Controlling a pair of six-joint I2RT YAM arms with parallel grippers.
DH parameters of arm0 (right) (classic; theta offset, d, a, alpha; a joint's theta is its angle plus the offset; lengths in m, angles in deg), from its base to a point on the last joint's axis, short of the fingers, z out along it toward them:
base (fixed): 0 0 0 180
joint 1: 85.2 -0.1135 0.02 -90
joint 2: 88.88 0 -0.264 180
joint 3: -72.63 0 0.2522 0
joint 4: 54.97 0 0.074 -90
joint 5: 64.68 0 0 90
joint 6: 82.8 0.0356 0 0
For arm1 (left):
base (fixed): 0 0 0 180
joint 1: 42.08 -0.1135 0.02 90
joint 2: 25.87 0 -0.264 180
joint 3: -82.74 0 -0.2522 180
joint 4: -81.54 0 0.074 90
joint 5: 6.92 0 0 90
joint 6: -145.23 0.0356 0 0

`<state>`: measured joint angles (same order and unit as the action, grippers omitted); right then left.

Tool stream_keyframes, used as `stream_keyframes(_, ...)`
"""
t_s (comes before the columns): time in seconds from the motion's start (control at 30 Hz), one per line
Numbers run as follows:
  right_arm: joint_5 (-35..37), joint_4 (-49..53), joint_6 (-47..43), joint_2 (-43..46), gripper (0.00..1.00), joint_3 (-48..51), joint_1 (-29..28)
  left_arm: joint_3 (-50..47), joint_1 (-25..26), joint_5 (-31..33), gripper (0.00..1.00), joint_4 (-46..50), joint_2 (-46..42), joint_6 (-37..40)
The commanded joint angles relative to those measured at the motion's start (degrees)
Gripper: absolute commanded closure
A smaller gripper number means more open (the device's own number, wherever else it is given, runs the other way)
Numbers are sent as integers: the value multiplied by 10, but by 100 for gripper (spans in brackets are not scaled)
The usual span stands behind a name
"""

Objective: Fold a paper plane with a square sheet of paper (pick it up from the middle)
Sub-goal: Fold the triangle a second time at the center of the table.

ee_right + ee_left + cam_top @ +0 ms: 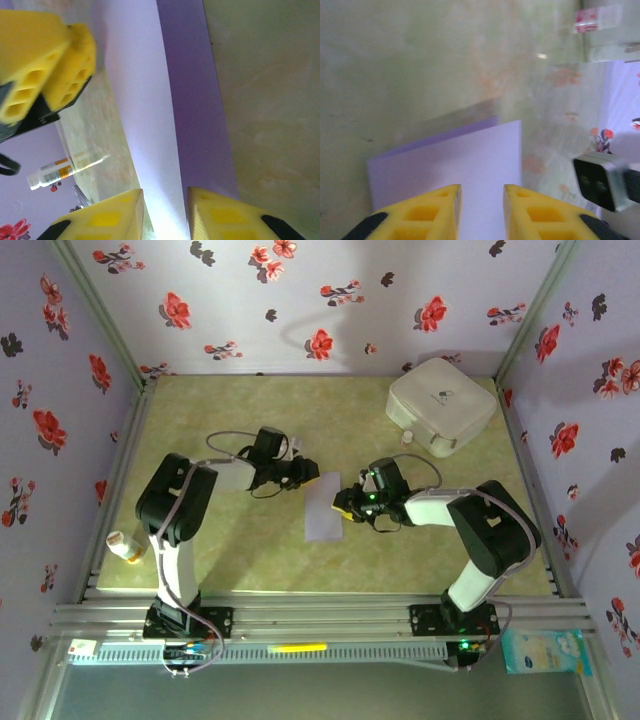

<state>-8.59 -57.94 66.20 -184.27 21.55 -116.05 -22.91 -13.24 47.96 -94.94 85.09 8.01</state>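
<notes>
The left claw (304, 473) hangs over the far left corner of the square sheet of paper (323, 510). Its fingers are a little apart and pinch nothing. The paper lies folded thin in the middle of the worktop (250, 410). The right claw (344, 504) sits at the paper's right edge. It is a little apart too, maybe ready to grab that edge. From above the paper looks flat. The right wrist view shows a pale layer over a darker one.

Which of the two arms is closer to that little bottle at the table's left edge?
Left. The left arm stands right beside the bottle; the right arm is across the table, beyond the purple paper.
</notes>
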Motion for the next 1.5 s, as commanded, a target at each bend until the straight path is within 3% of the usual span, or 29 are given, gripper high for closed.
stream_keyframes(0.0, -7, -20, 10, -3, 74, 7, 4, -22, -5, -24, 68, -2, -74, 20)
stream_keyframes(0.2, -7, -25, 11, 1, 77, 13, 4, -100, -4, -15, 56, -34, -177, 32)
stream_keyframes(0.37, -14, -45, 12, 0, 74, 18, 3, -168, 4, 9, 54, -44, -267, 58)
stream_keyframes(0.73, -27, -71, 11, -14, 75, 20, -2, -258, 52, 75, 61, -54, -372, 126)
stream_keyframes(1.07, -16, -60, 9, -6, 88, 17, -2, -283, 193, 241, 66, -39, -395, 314)
stream_keyframes(1.47, -1, -23, -4, 6, 92, 7, -2, -302, 323, 400, 56, -101, -348, 489)
